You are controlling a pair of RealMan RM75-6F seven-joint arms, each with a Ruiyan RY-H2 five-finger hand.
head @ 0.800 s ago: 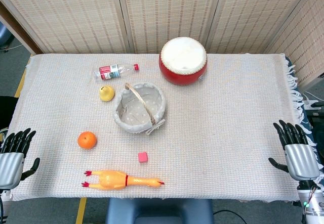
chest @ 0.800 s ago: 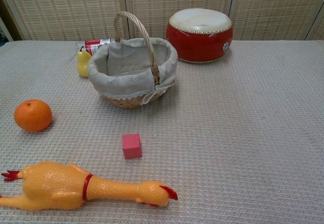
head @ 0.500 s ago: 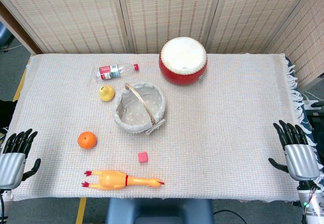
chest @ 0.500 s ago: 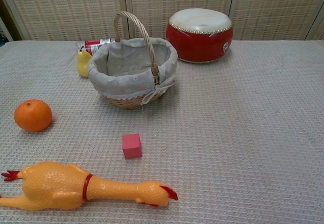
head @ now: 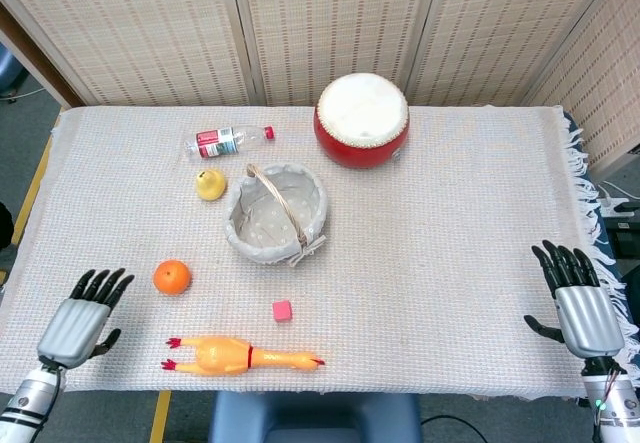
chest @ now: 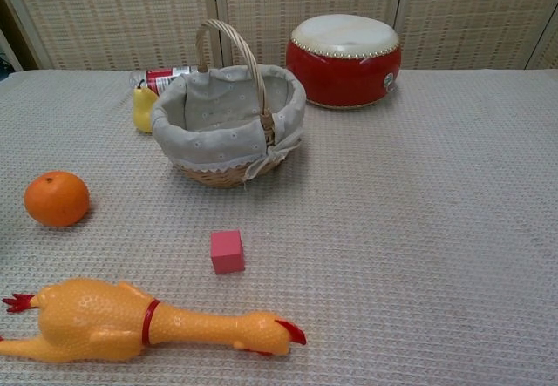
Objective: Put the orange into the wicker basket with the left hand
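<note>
The orange (head: 172, 277) (chest: 57, 199) lies on the woven cloth at the front left. A wicker basket (head: 318, 207) (chest: 218, 173) with grey lining and a tall handle stands behind it, near the table's middle, with nothing in it. My left hand (head: 82, 317) hovers over the front left corner, open with fingers spread, a short way left of and nearer than the orange. At the front right edge my right hand (head: 574, 300) is open and holds nothing. Neither hand shows in the chest view.
A yellow rubber chicken (head: 243, 354) (chest: 131, 320) lies along the front edge, a small pink cube (head: 282, 310) (chest: 227, 251) beside it. A yellow pear (head: 210, 184) and a plastic bottle (head: 225, 141) lie behind the basket's left side. A red drum (head: 362, 120) (chest: 344, 59) stands at the back.
My left hand has moved right, in over the table's front left corner and closer to the orange. The right hand shifted only slightly.
</note>
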